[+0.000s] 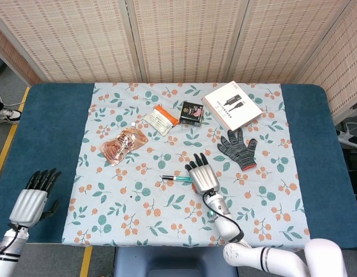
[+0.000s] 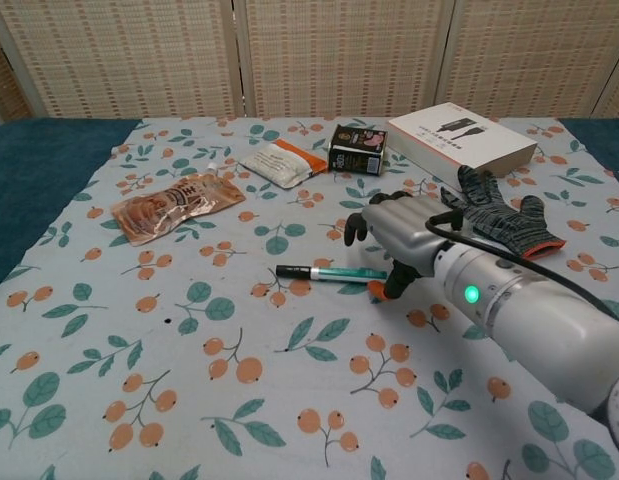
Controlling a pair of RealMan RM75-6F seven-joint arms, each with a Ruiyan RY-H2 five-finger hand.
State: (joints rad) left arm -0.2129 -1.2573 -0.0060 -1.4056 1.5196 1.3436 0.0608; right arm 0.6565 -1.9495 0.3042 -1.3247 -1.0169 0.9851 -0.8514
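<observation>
My right hand (image 1: 203, 175), fingers spread and holding nothing, hovers over the cap-free end of the slim teal-and-white marker pen (image 2: 334, 272) lying mid-surface on the floral cloth (image 1: 138, 231), not yet grasped; my left hand (image 1: 33, 199) rests empty, fingers apart, well apart.

The pen (image 1: 177, 179) I am reaching for is slim, with a teal-green barrel, a white band and a black cap at its left end. It lies flat and nearly level across the middle of the floral cloth (image 1: 138, 219) on the table, and its right end is hidden under my right robot hand (image 1: 202, 175).
</observation>
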